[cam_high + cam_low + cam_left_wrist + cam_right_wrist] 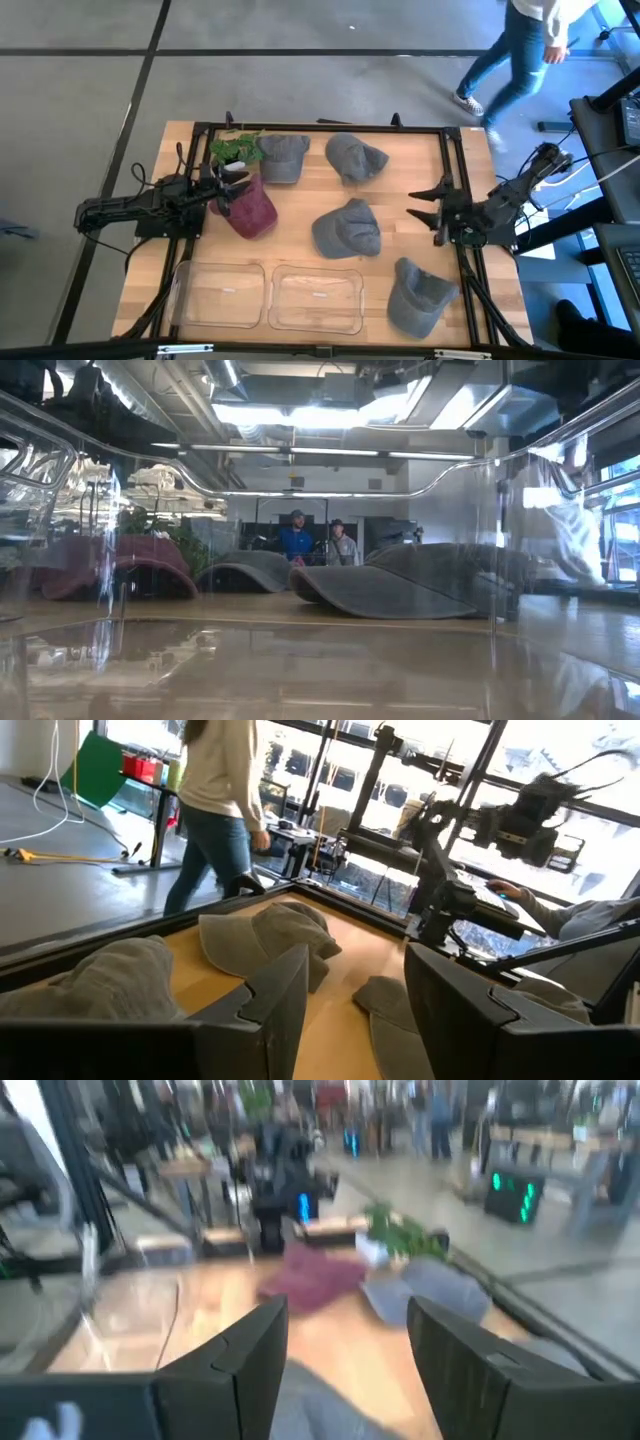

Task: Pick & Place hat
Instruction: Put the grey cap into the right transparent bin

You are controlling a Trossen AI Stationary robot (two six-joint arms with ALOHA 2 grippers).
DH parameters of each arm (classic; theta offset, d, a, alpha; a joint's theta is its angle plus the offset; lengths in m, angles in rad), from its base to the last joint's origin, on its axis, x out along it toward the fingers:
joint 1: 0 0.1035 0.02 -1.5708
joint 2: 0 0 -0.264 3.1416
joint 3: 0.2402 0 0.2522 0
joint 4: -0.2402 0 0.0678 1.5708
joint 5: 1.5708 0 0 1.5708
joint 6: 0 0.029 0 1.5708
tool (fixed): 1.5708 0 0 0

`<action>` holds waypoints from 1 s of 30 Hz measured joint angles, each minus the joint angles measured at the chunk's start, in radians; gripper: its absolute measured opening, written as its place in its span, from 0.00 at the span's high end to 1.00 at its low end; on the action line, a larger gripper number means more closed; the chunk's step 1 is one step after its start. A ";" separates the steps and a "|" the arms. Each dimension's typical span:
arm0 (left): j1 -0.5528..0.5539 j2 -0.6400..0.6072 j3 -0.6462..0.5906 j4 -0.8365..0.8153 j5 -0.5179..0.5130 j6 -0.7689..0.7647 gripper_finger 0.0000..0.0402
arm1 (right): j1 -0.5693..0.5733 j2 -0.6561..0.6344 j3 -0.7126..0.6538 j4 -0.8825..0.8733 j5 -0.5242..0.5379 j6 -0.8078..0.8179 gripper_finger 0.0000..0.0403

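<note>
So the wooden tabletop had four grey hats and one maroon hat on it. The left hand sat spread open right over the maroon one, by the little plant, gripping nothing. The right hand was open and empty too, at the right edge, near the middle grey hat.

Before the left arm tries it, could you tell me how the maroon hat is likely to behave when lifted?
The maroon hat will probably flop: its crown already lies slumped on the table. Likely light, it may drag rather than slide. The left gripper, open, hovers over it.
</note>
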State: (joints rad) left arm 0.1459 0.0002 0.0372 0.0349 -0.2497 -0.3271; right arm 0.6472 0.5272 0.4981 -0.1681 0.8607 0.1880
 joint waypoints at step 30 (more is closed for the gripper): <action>0.000 0.000 0.000 0.000 0.023 -0.082 0.60 | 0.149 0.722 0.281 -0.767 -0.839 1.458 0.49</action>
State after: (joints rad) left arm 0.1455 0.0006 0.0372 0.0346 -0.2263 -0.4089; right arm 0.7958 1.2496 0.7791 -0.9353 0.0216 1.6457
